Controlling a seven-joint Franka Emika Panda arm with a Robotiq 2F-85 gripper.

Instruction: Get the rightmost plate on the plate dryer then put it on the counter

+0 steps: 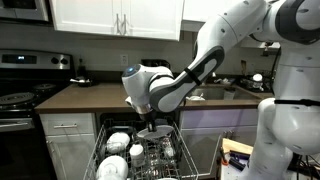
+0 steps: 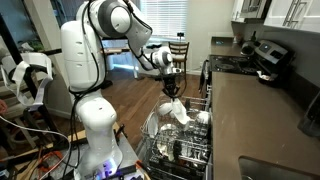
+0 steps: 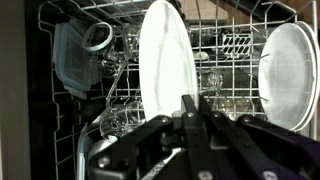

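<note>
My gripper (image 3: pixel 196 102) is at a plate (image 3: pixel 165 60) in the dishwasher rack (image 3: pixel 235 95). It's pinching the plate. Lifting it to the counter (image 1: pixel 90 96) remains.

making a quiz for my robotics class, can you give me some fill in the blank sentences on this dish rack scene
1. In the wrist view the middle plate and the right plate are both ___ in colour.
2. Both stand ___ in the rack, not lying flat.
3. In an exterior view the tool hangs ___ the rack.
4. The counter is dark ___.
Missing words: white; upright; above; brown
</note>
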